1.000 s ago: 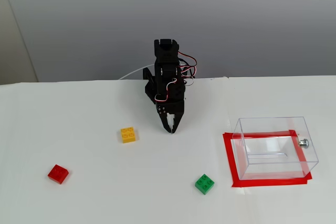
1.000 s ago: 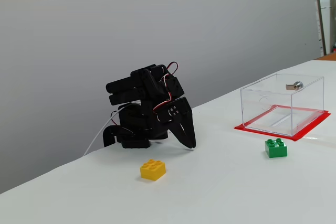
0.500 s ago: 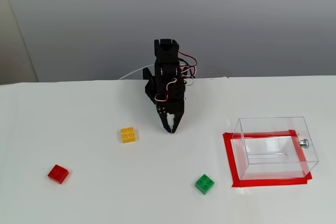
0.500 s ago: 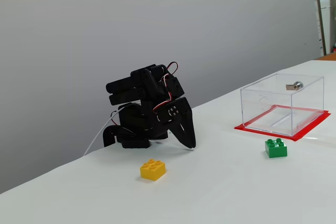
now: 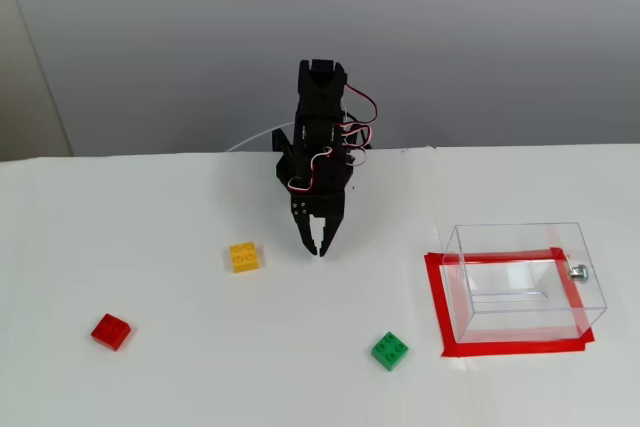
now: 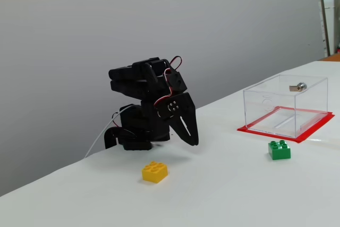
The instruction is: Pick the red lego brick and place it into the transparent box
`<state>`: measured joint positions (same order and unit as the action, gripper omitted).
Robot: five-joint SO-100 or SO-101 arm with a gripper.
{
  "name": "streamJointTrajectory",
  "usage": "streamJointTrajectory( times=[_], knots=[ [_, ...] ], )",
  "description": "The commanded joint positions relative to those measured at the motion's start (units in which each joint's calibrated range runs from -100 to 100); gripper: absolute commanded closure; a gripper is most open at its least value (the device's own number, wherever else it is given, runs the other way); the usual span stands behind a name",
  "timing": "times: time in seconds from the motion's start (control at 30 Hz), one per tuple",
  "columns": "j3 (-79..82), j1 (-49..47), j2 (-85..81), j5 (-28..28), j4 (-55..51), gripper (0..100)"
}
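With its hand (image 5: 319,247) closed and empty, the arm could snag the nearer yellow brick (image 5: 244,257) — the red lego brick (image 5: 111,331) lies farther left.

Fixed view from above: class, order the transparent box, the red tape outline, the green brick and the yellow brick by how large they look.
1. Red tape outline, slightly larger than the box's footprint.
2. Transparent box.
3. Green brick and yellow brick: they look alike in size, so no ranking between them.

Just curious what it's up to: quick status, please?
Gripper empty, near shut, raised off table. Red brick untouched, far from clear box. Yellow brick sits roughly between gripper and red one.
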<state>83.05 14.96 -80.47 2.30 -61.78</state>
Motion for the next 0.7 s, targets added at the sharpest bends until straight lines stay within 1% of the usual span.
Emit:
streamJointTrajectory(
  times=[0.0, 0.17, 0.27, 0.47, 0.67],
  knots=[
    [-6.5, 1.0, 7.0, -0.1, 5.4, 98],
    [-16.1, 1.5, 15.8, -0.3, 8.2, 98],
    [-22.1, 3.2, 21.0, -2.7, 8.6, 98],
    [-33.1, 8.3, 31.7, -5.8, 8.5, 98],
    [-41.6, 14.8, 41.0, -6.1, 8.6, 98]
  ],
)
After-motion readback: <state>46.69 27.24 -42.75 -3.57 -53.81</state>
